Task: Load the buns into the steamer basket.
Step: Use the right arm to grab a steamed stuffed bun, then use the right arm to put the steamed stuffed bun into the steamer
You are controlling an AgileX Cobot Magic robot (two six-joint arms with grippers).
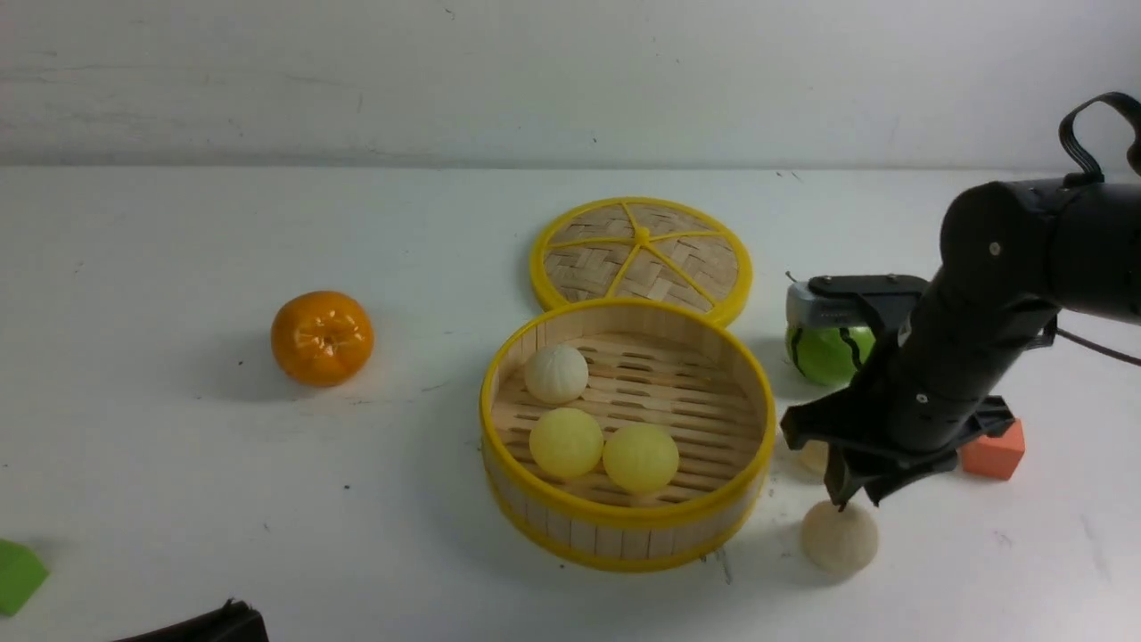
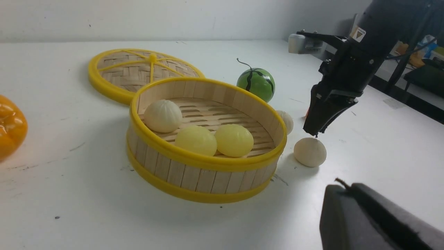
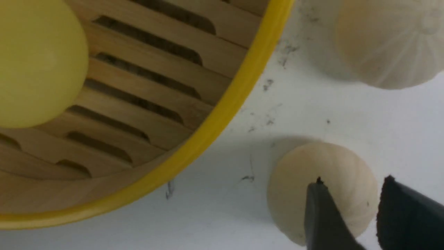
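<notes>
We are starting at the left, where the left gripper (image 2: pixel 347 187) is sitting clenched and empty, well above the near table (image 1: pixel 178 464). Moving right, the steamer basket (image 1: pixel 624 533) is holding three buns on its slat floor: a cream-white bun (image 1: pixel 555 373) toward the back, and a left yellow bun (image 1: pixel 566 441) touching a right yellow bun (image 1: pixel 640 457) in front.

Right of the basket, two more are lying on the table. A half-hidden bun (image 1: pixel 813 456) is just beside the basket wall behind the arm, and the near bun (image 1: pixel 838 535) is resting a little apart from the basket. The right gripper (image 1: pixel 854 501) is hovering over the near bun's crown with its jaws parted, grasping nothing. Whether a tip is touching the bun we cannot tell.

We are judging this bun light, smooth and perhaps slightly yielding, so it is likely to roll or squirt free. We are favouring a hold across its widest girth, low on the sides. It is sitting as a squat dome, its pleated top apparently facing up. It has no real long axis, so any angle around it should serve.
</notes>
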